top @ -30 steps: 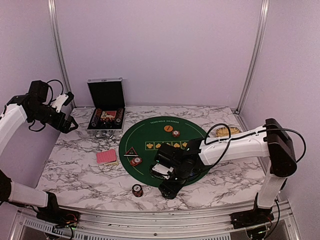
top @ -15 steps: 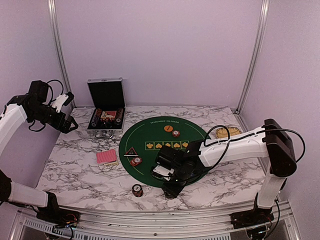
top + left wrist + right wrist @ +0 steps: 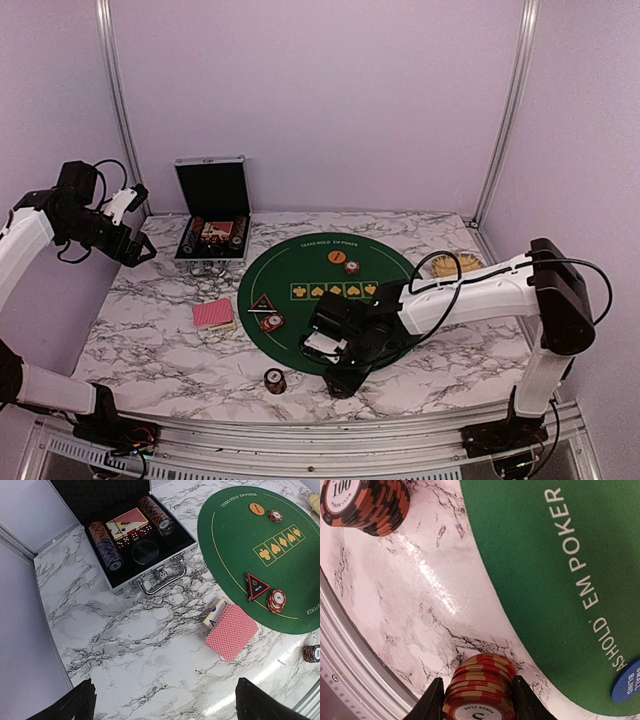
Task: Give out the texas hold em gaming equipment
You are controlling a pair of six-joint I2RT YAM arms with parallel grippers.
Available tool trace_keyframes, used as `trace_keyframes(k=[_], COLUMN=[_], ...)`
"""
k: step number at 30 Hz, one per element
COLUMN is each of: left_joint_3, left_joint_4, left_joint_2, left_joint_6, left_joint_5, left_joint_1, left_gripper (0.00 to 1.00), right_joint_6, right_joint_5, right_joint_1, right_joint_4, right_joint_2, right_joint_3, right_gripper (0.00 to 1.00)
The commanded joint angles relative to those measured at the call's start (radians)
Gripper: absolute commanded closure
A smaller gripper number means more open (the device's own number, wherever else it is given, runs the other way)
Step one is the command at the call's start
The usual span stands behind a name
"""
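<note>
My right gripper (image 3: 340, 379) is shut on a stack of red poker chips (image 3: 481, 689), its fingers (image 3: 431, 701) pressing both sides, low over the marble at the near edge of the green poker mat (image 3: 300, 300). A black-and-orange chip stack (image 3: 274, 379) stands on the marble to its left, also in the right wrist view (image 3: 365, 502). A blue marker disc (image 3: 626, 680) lies on the mat. The pink-backed card deck (image 3: 213, 314) lies left of the mat. A triangular marker (image 3: 262, 304), red chips (image 3: 271, 321), an orange disc (image 3: 338, 257) and another chip stack (image 3: 352, 267) lie on the mat. My left gripper (image 3: 135, 255) is open, raised at far left.
The open black case (image 3: 212, 200) with chips, cards and dice stands at the back left. A straw basket (image 3: 455, 265) sits at the right behind my right arm. A metal rail (image 3: 350, 680) runs along the table's near edge, close to my right gripper.
My right gripper has shifted slightly to the right with the red chips at the mat's near edge. The left arm has not moved.
</note>
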Motion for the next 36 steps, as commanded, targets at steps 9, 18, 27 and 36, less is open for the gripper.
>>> trace_keyframes(k=[9,18,27,36], left_joint_3=[0.019,0.001,-0.018,-0.045], left_joint_4=[-0.029,-0.030,-0.058,-0.089], left_joint_2=[0.010,-0.005,0.002,0.003], left_joint_6=[0.018,0.034,0.066,0.108], left_joint_5=[-0.004,-0.001,0.021,0.036], left_joint_1=[-0.001,0.000,-0.002,-0.016], left_gripper=[0.01,0.01,0.01,0.01], right_joint_6=[0.012,0.015,-0.003,-0.013], right_joint_5=[0.028,0.053,0.028,0.021], right_joint_1=[0.010,-0.090,-0.182,-0.233], right_joint_4=[-0.067,-0.018,0.080,0.138], right_joint_2=[-0.044,-0.052,0.014,0.055], right_joint_3=[0.110,0.094,0.078,0.020], right_gripper=[0.94,0.96,0.96,0.95])
